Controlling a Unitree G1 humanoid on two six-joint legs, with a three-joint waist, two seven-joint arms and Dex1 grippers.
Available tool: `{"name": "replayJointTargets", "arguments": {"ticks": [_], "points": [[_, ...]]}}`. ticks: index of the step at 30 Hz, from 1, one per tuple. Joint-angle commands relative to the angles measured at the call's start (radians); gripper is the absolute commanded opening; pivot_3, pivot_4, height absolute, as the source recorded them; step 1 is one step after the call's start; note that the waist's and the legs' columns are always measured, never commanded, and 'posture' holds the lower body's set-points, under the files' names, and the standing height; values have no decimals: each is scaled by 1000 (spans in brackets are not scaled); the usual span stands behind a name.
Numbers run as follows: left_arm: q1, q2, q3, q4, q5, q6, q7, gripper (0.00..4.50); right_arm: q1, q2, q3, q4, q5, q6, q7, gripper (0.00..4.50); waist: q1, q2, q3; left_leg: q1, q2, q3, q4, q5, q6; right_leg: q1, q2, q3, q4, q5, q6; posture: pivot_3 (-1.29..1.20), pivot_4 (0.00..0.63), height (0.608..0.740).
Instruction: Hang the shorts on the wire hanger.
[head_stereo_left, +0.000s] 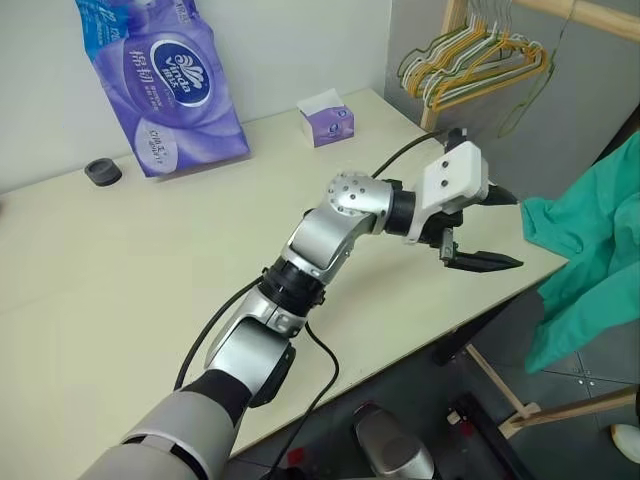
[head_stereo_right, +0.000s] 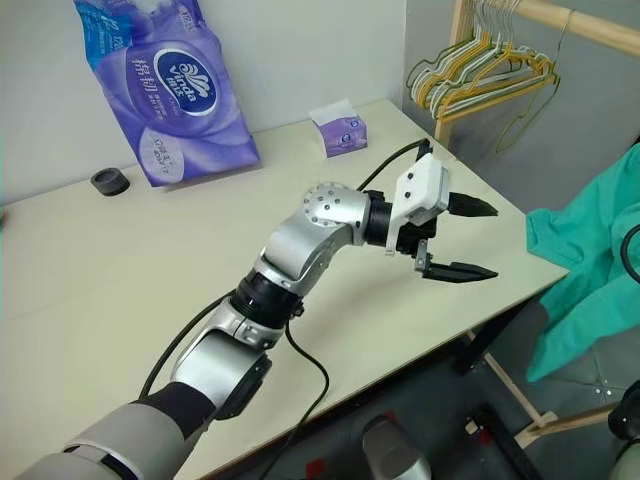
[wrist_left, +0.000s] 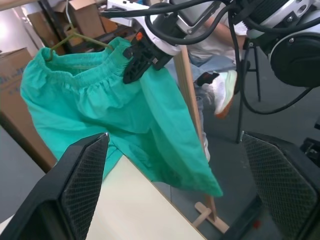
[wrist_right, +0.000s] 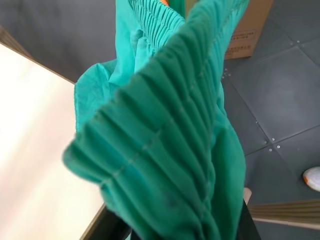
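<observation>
The left pincer (head_stereo_right: 462, 240) hangs over the counter's (head_stereo_right: 120, 300) right edge with its fingers spread wide and nothing between them. The right pincer (wrist_left: 134, 62) is clamped on the gathered waistband of the shorts (wrist_left: 125, 115), which hang in the air past that edge. The wire hanger's (wrist_left: 75, 36) hook shows above the waistband.

Pale table (head_stereo_left: 120, 300), white wall (head_stereo_left: 280, 50) behind, wooden rack (head_stereo_right: 462, 60), grey tiled floor (wrist_right: 280, 90)
</observation>
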Motion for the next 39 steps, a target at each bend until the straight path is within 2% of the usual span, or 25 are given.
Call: {"name": "replayJointTargets", "arguments": {"ticks": [1,3,6,18,23,31,35,37,39], "points": [[-68,-30,44,52,-22,-26,-8,4480,-45,1,-31,-47,-15,8,-10,0,-3,0,1,0,-1,0,0,0,1,0,-1,0,0,0,1,-585,170,740],[-86,-41,55,80,-18,-38,-5,4480,-53,12,-37,-56,-19,8,-12,0,-8,0,1,0,-2,0,0,-1,2,0,-2,1,0,-1,3,-586,169,740],[-102,-52,69,102,-19,-46,-2,4500,-59,31,-53,-71,-24,8,-20,712,-17,0,1,0,-3,1,0,-1,2,0,-3,1,0,-2,4,-587,168,740],[-113,-59,84,133,-7,-70,-7,4500,-176,81,-87,-156,-35,8,-86,4485,-50,0,1,-1,-5,1,-1,-2,3,0,-5,1,-1,-2,7,-601,156,740],[-113,-60,83,140,-2,-80,-6,4500,-251,49,-7,-185,-72,-39,-118,4485,-55,1,1,-1,-5,1,-1,-2,3,0,-6,2,-1,-2,8,-605,150,740],[-86,-34,81,131,20,-87,15,4500,-232,4,173,-199,-82,-391,-71,4485,-73,1,1,-1,-6,1,-1,-2,4,0,-8,1,-1,-3,9,-575,136,740],[-10,41,88,72,79,-87,101,4500,-152,41,277,-230,-42,-607,41,4485,-80,2,0,0,-6,2,-1,-2,4,1,-9,1,-1,-3,11,-553,129,740],[48,90,109,18,114,-56,189,4500,-75,64,357,-254,-20,-684,122,4485,-82,1,0,0,-6,1,0,-2,4,1,-8,2,0,-2,11,-532,122,740],[148,153,162,-69,144,2,309,4500,23,134,455,-268,7,-790,209,4485,-81,-1,-1,1,-6,1,0,-2,4,1,-8,1,3,-2,11,-489,108,740]]}}
